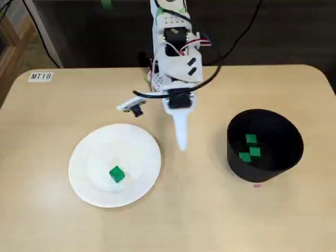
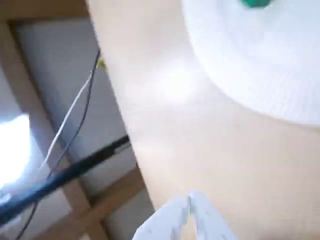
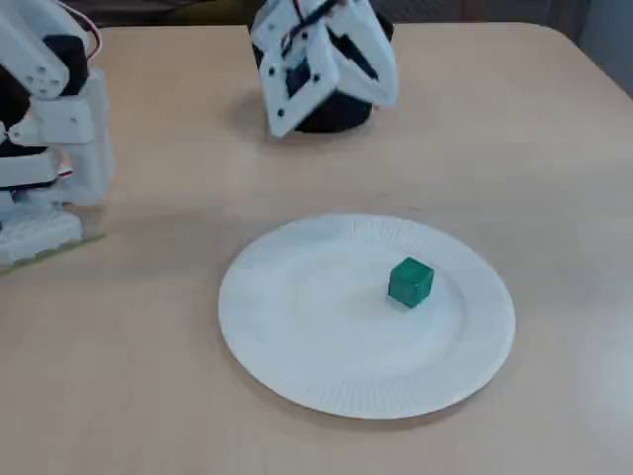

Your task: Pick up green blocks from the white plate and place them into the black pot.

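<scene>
Indoors, tan table (image 1: 199,220), white plate (image 1: 92,157), MT18 label (image 1: 41,76)

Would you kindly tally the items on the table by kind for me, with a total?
White plate: 1
Black pot: 1
Green blocks: 4, one on the plate, three in the pot
Total: 6

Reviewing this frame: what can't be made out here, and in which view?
Pot: in a fixed view the arm hides nearly all of it, so its contents do not show there.
Block on the plate: in the wrist view, blurred and cut off by the top edge.
Pink mark by the pot: in a fixed view, too small to identify.
</scene>
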